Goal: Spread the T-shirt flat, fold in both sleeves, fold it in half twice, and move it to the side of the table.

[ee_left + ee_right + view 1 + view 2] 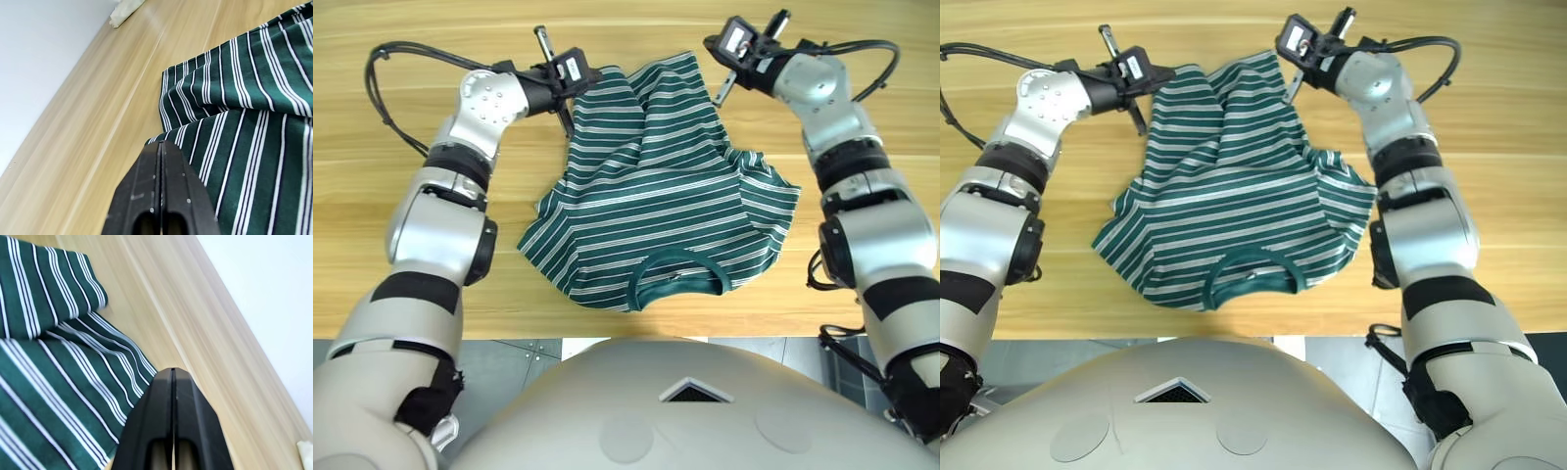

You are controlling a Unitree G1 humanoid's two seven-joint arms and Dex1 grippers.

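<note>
Left gripper (160, 147) and right gripper (172, 373) are sitting pressed closed, pinching nothing visible (left tip overlapping the hem) — beside the T-shirt (656, 196).

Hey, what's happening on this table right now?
A humanoid robot is working on a green striped T-shirt that lies rumpled on the wooden table, with its collar toward the robot. The left gripper and right gripper each sit at a far hem corner, fingers shut. Whether they pinch the cloth is unclear. The shirt is not yet spread flat.
</note>
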